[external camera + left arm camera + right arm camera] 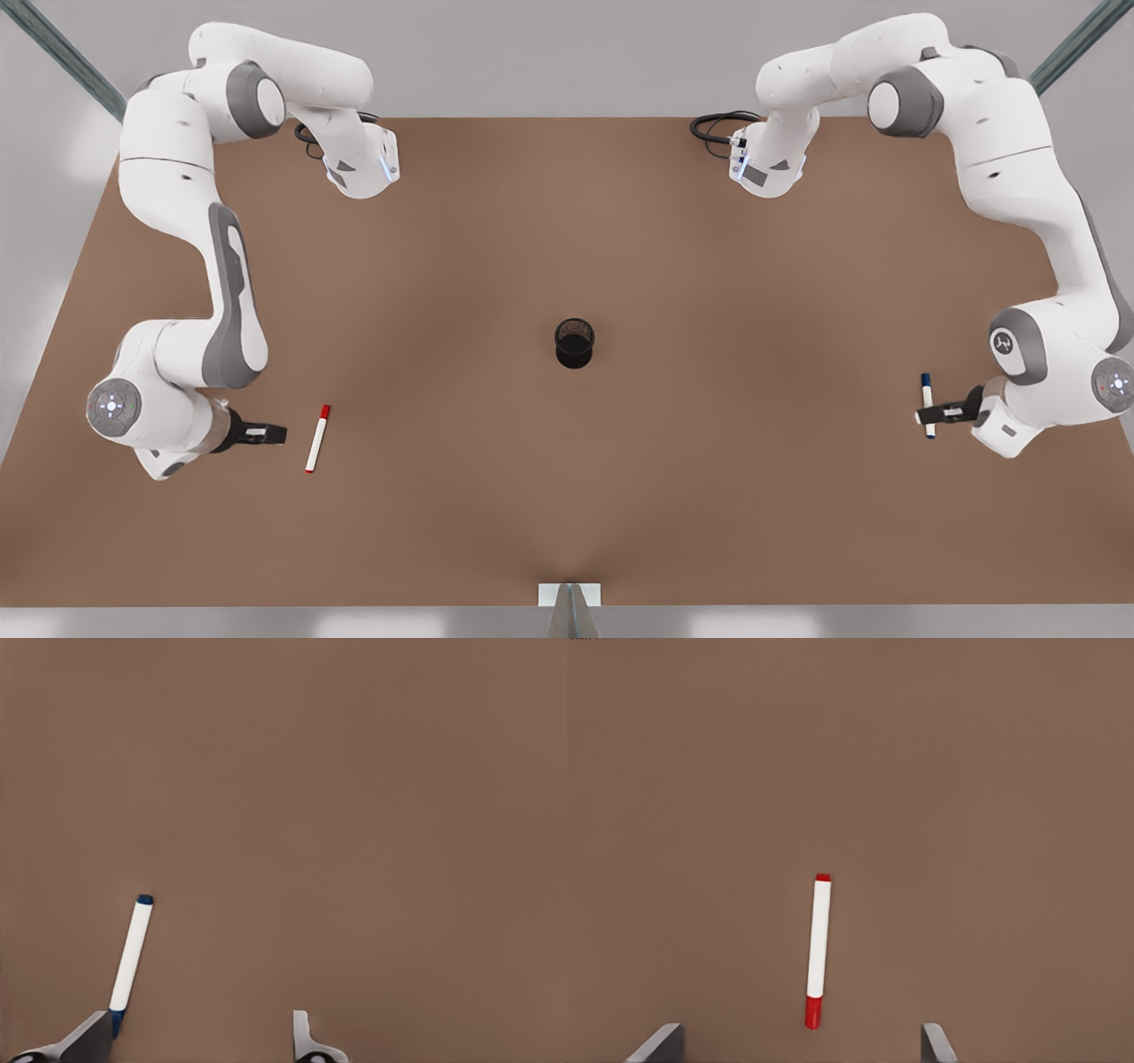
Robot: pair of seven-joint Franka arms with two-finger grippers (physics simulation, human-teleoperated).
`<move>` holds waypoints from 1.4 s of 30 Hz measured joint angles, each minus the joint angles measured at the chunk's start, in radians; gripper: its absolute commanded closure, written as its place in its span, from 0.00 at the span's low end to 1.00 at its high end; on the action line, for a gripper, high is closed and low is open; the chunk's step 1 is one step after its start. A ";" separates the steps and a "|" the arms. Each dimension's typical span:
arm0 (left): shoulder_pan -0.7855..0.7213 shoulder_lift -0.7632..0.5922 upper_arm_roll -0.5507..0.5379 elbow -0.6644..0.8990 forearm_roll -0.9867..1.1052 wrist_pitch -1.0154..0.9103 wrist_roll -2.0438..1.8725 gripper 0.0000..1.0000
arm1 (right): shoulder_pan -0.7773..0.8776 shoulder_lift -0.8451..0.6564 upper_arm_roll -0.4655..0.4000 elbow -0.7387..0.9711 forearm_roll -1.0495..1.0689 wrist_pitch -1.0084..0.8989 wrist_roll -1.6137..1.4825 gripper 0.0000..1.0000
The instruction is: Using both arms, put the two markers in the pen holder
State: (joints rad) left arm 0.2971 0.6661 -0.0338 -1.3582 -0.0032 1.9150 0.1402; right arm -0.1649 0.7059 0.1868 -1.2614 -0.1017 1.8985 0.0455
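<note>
The black mesh pen holder point(574, 343) stands upright at the table's middle. The red-capped marker point(317, 439) point(819, 948) lies flat at the front view's left. My right gripper point(268, 434) point(797, 1050) hovers beside it, open and holding nothing, and the marker lies ahead of the gap between its fingers. At the front view's right lies the blue-capped marker point(927, 405) point(131, 957). My left gripper point(930, 415) point(199, 1047) is over its barrel, open, with the blue cap right by one fingertip point(96, 1032).
The brown table point(567, 496) spans the scene, and both arm bases and black cables point(713, 128) sit at its far edge. A small white bracket point(569, 595) sits at the near edge. Wide bare tabletop separates each marker from the holder.
</note>
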 measured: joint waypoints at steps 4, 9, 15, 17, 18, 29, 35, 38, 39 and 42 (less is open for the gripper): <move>0.057 0.070 0.001 -0.006 0.000 0.089 0.059 0.00 | 0.022 0.060 0.000 -0.008 -0.003 0.086 0.027 0.00; 0.066 0.130 0.019 -0.033 0.002 0.152 0.114 0.00 | 0.035 0.079 0.000 -0.026 -0.005 0.138 0.072 0.00; 0.064 0.161 0.026 -0.037 0.052 0.193 0.152 0.10 | 0.035 0.085 0.000 -0.031 -0.005 0.160 0.113 0.00; 0.066 0.173 0.025 -0.037 0.055 0.200 0.161 0.14 | 0.031 0.085 0.000 -0.032 -0.007 0.165 0.123 0.00; 0.067 0.179 0.025 -0.037 0.056 0.203 0.165 0.20 | 0.030 0.085 0.000 -0.032 -0.007 0.166 0.128 0.00; 0.062 0.215 0.025 -0.034 0.064 0.253 0.199 0.37 | 0.006 0.108 -0.003 -0.032 -0.030 0.181 0.161 0.00; 0.064 0.222 0.025 -0.034 0.063 0.269 0.211 0.50 | -0.013 0.132 -0.003 -0.029 -0.035 0.192 0.167 0.00; 0.065 0.222 0.025 -0.034 0.062 0.273 0.215 0.59 | -0.022 0.150 -0.003 -0.025 -0.035 0.195 0.166 0.00; 0.065 0.222 0.025 -0.035 0.062 0.274 0.216 0.62 | -0.023 0.159 -0.003 -0.024 -0.036 0.197 0.165 0.00; 0.064 0.222 0.025 -0.035 0.063 0.276 0.220 0.65 | -0.012 0.190 0.002 -0.027 -0.036 0.222 0.164 0.00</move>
State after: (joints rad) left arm 0.3607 0.8879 -0.0092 -1.3928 0.0594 2.1914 0.3598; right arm -0.1765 0.8955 0.1889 -1.2885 -0.1372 2.1207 0.2095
